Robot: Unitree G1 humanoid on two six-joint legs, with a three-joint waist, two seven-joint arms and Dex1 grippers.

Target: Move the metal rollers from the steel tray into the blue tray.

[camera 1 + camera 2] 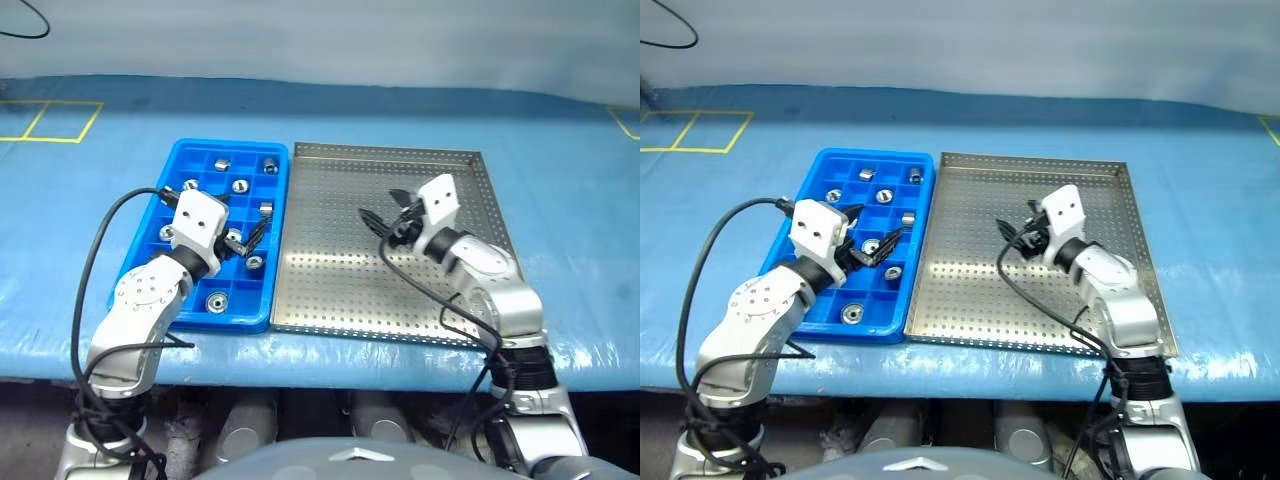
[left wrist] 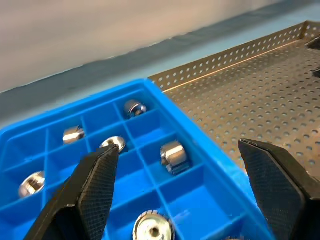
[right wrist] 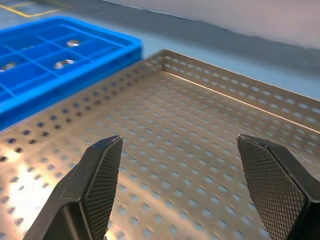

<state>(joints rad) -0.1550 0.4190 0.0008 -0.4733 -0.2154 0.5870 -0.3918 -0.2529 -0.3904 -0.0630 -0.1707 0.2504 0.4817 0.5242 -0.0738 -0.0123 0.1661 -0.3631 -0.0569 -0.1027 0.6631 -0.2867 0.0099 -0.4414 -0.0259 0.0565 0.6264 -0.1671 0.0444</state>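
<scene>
Head cam: my left gripper [image 1: 243, 232] sits over the blue tray [image 1: 176, 172], arm bent up from the near table edge, wrist angled forward and toward the steel tray [image 1: 330, 290]. Fingers spread wide, nothing between them. My right gripper [image 1: 385, 215] hangs over the middle of the steel tray, forearm rising from the near right corner, pointing forward and left. Released, empty. The two trays lie side by side, edges touching, on the blue table cover [image 1: 560, 200].

Left wrist: both fingers [image 2: 92, 192] wide apart, no load. Below them, blue tray compartments with the metal rollers [image 2: 173, 155] sitting one per cell, several cells filled. Steel tray rim just beyond the blue wall.

Right wrist: fingers [image 3: 100, 180] parted wide, nothing gripped, aimed across bare perforated steel floor toward the far rim. Blue tray corner off to one side with rollers in its cells.
</scene>
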